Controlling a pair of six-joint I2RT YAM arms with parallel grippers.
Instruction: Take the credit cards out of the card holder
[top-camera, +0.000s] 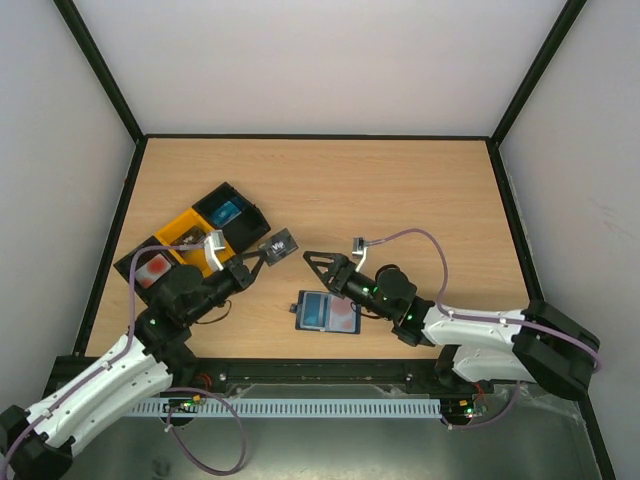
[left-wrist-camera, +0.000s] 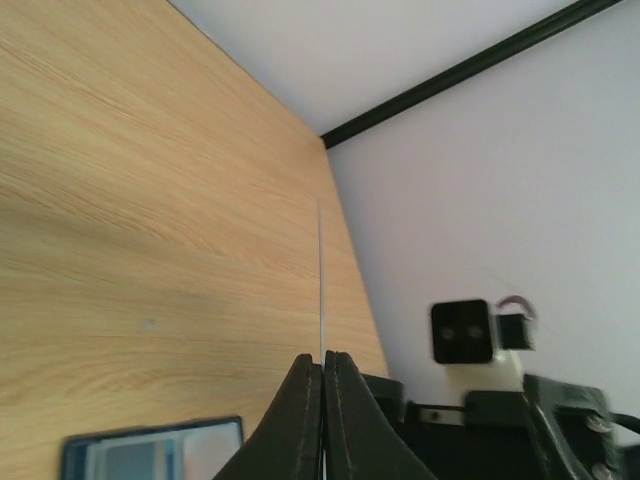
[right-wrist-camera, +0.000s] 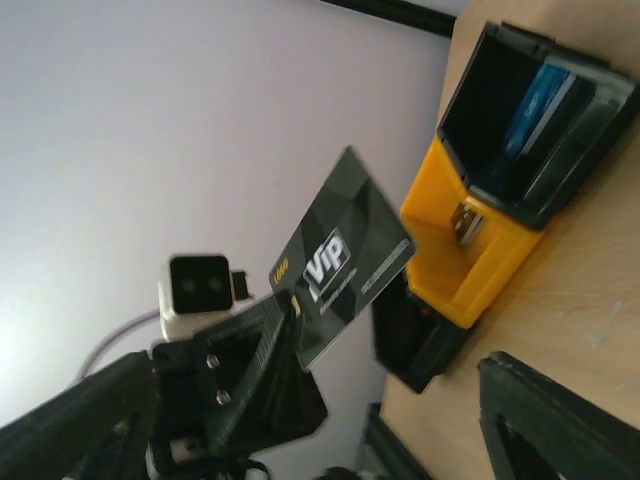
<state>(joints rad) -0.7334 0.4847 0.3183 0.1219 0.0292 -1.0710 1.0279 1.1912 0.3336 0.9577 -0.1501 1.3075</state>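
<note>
One dark, glossy VIP card (top-camera: 281, 244) is pinched at its edge by the left gripper (top-camera: 263, 256), jaws pressed together on it. It is held left of the card holder (top-camera: 303, 322), which lies open, near centre, holding blue and pinkish-red cards (top-camera: 318, 308). The right gripper (top-camera: 318, 265) is spread and empty. The plastic looks thin, rigid and slick, so hold firmly and carry it level to the black-and-yellow trays (top-camera: 185, 232) at left.

Six cards (top-camera: 279, 245), three trays (top-camera: 185, 228), one wallet (top-camera: 301, 310)
</note>
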